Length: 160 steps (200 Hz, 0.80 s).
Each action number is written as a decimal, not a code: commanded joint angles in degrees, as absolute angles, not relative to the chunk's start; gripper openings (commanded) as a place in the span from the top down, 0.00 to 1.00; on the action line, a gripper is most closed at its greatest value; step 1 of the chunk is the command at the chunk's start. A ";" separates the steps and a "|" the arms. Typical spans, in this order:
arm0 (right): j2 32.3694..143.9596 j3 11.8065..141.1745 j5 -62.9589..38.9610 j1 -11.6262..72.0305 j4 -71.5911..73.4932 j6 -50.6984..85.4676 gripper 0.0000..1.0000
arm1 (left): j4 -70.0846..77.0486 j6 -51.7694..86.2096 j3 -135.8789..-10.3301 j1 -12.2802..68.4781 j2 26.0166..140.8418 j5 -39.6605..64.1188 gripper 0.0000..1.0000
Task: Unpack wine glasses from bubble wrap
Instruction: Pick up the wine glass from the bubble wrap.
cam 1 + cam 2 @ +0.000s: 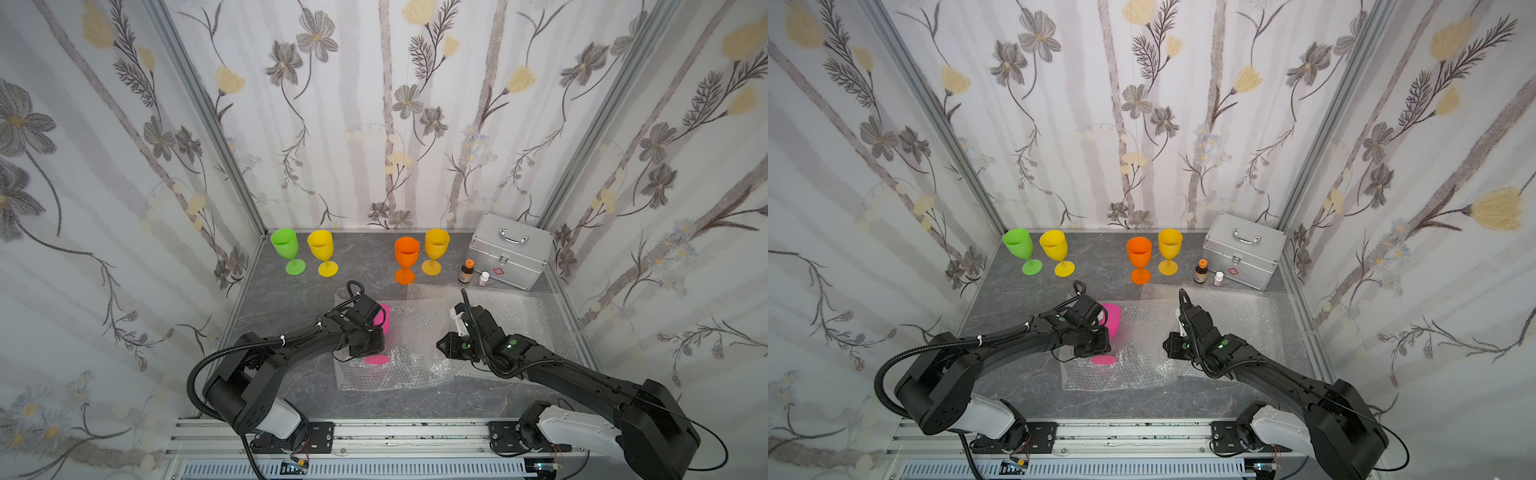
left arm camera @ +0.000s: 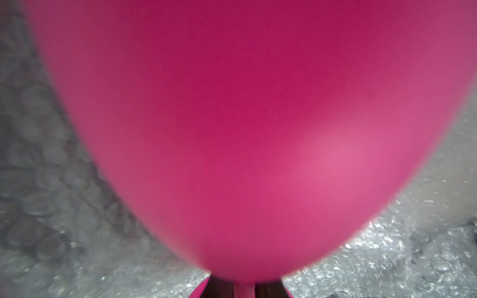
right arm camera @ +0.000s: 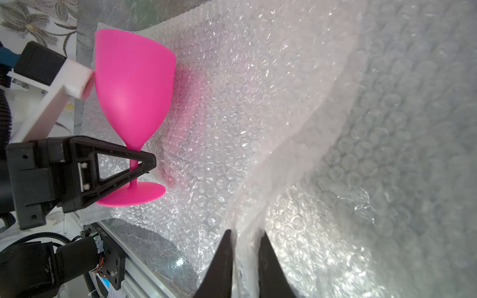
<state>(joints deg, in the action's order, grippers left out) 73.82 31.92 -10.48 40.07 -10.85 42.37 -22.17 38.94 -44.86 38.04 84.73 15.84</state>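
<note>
Walls (image 1: 374, 104) with flower paper stand around a grey stony worktop (image 1: 291, 303). Flat bubble wrap (image 1: 419, 324) covers its middle, and the pink goblet (image 1: 384, 320) lies on its side there. The right wrist view shows the grips best: the left claw (image 3: 147, 165) squeezes the goblet's stem, the right claw (image 3: 245, 237) pinches a fold of wrap. The left wrist view is nearly all pink.
</note>
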 commanded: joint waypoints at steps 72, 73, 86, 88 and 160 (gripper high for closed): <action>66.71 37.34 -11.72 31.45 -18.27 37.63 0.73 | -17.09 29.27 -42.10 43.04 74.13 9.87 0.93; 66.71 37.48 -11.84 31.32 -18.23 37.58 0.73 | -16.94 29.18 -42.01 43.14 74.02 9.77 0.93; 66.87 38.78 -14.02 30.01 -18.22 37.20 0.73 | -15.73 27.54 -41.11 44.65 72.45 7.98 0.92; 66.95 39.05 -14.51 29.78 -18.20 37.14 0.73 | -15.56 27.23 -41.02 44.89 72.36 7.64 0.92; 72.41 49.22 -28.88 26.48 -17.31 36.58 0.77 | -14.97 12.04 -43.05 59.50 68.71 -12.95 0.92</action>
